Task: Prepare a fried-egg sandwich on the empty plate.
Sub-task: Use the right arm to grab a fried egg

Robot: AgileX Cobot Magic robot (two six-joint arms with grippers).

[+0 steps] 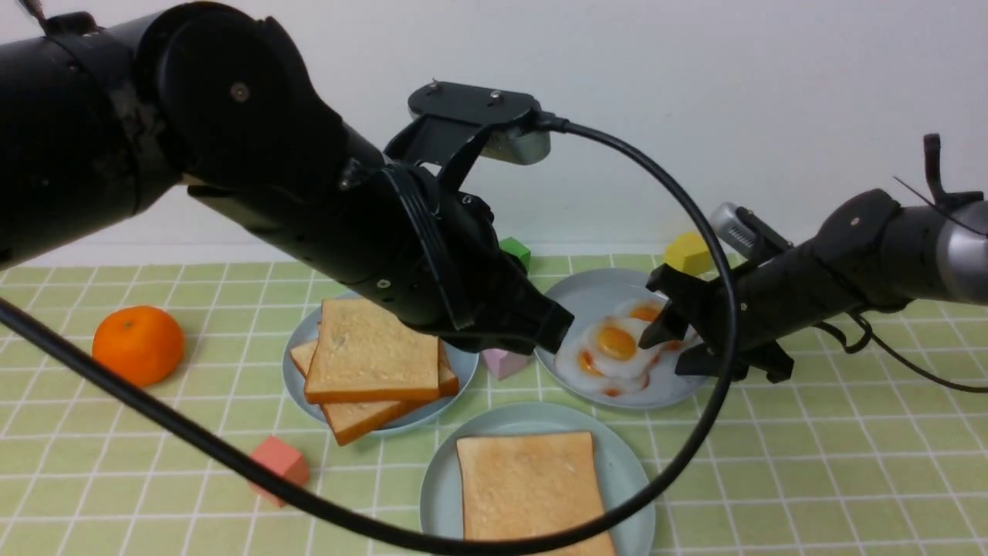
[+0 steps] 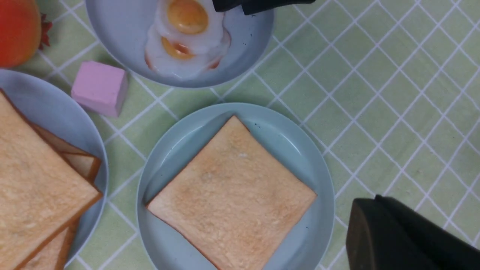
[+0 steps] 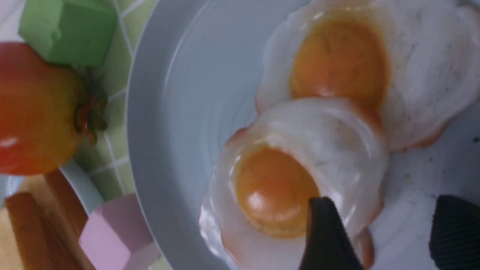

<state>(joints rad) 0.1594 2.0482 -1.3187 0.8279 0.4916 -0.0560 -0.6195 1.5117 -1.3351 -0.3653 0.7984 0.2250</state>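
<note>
One golden toast slice (image 1: pixel 529 494) (image 2: pixel 230 191) lies flat and alone on the pale mint-green plate (image 1: pixel 525 418) (image 2: pixel 285 138) at the front centre. Several white, orange-yolked fried eggs (image 1: pixel 616 344) (image 3: pixel 300 168) overlap on a grey-blue plate (image 1: pixel 587 297) behind it to the right. My right gripper (image 1: pixel 660 313) (image 3: pixel 386 232) hangs open just over the near edge of the top egg, holding nothing. My left gripper (image 1: pixel 556 320) (image 2: pixel 360 210) is shut and empty, raised between the two rear plates. More toast slices (image 1: pixel 370 351) are stacked on the left grey-blue plate (image 1: pixel 467 363).
An orange (image 1: pixel 139 344) sits far left, with a salmon cube (image 1: pixel 279 463) in front. A pink cube (image 1: pixel 503 361) lies between the rear plates. A green cube (image 1: pixel 515 251) and a yellow block (image 1: pixel 687 253) stand behind. A black cable (image 1: pixel 231 463) loops across the front.
</note>
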